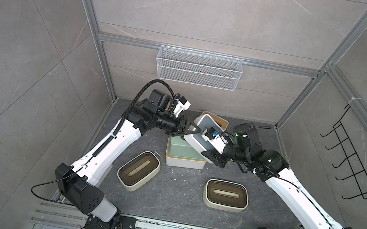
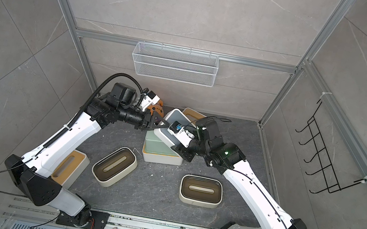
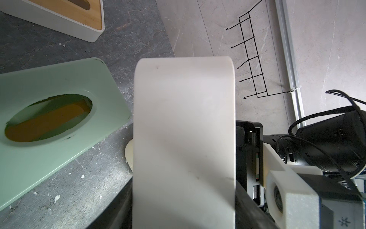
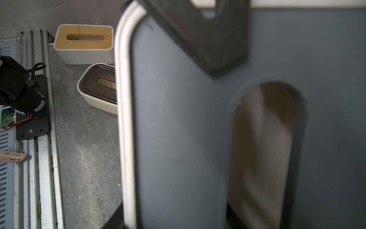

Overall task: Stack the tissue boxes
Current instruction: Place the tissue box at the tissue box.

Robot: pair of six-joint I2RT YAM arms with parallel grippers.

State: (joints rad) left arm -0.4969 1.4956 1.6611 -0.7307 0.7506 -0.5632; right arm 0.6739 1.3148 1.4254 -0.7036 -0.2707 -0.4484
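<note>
White-shelled arms (image 1: 107,150) with black joints (image 1: 82,191), thin black cables (image 1: 32,188) and a ribbed black hose (image 1: 157,80)

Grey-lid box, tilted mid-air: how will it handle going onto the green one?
Grey-lid box shows no sag held tilted: probably stiff. Its smooth walls may slip when gripped. The green box has a flat lid, so it should sit steady.

No legible words or numbers; only a snowflake-like mark (image 3: 344,222) on a grey camera housing (image 3: 336,198).
</note>
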